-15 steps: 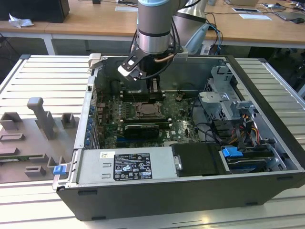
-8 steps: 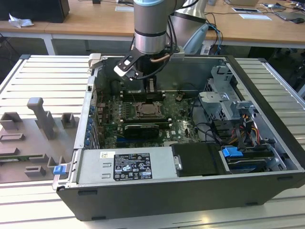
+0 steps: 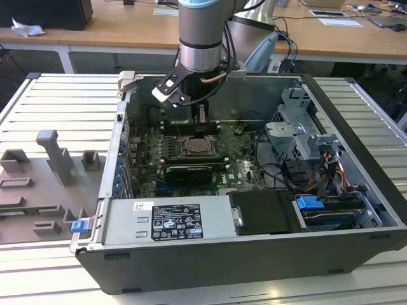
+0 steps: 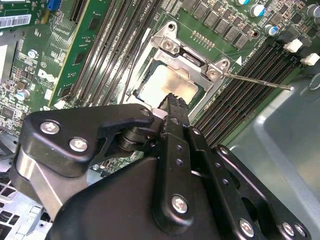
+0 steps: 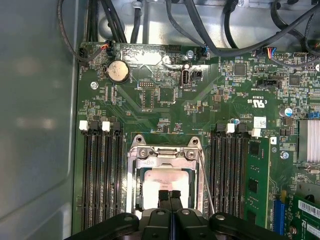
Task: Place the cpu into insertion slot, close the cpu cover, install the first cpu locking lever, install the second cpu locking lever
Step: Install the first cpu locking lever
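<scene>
Cpu (image 5: 165, 182) is sitting in the insertion slot (image 5: 134, 180), cpu cover (image 5: 162, 154) seemingly lying down around it. In the exterior view it is lying at six o'clock from the tool (image 3: 200, 116), fingers pressing together, empty.

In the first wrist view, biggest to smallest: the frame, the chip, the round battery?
1. Thin square silvery metal cpu cover.
2. Pale silvery square cpu, partly behind the gripper.
3. Round silver coin battery.

Both wrist views close (shared cpu (image 4: 172, 84) (image 5: 165, 179))
</scene>
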`<control>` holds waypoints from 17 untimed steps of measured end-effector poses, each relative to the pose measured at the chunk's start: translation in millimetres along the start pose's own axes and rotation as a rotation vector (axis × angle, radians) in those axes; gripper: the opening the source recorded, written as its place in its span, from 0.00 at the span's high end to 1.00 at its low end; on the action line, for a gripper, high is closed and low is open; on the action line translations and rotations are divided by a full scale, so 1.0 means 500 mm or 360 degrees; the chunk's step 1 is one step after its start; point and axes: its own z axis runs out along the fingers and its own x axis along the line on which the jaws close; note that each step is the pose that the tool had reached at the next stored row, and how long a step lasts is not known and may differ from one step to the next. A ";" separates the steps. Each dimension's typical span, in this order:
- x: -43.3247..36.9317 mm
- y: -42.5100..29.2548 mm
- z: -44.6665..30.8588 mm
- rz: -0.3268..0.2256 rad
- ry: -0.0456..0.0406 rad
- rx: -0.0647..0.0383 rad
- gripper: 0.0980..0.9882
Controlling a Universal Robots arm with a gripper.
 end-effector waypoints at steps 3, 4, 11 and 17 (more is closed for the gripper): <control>0.000 0.000 0.000 0.0000 0.0000 0.0000 0.99; 0.000 0.000 0.000 0.0000 0.0000 0.0000 0.99; 0.000 0.000 -0.007 0.0000 -0.0006 0.0000 0.99; 0.000 0.001 -0.020 0.0000 -0.0008 0.0000 0.99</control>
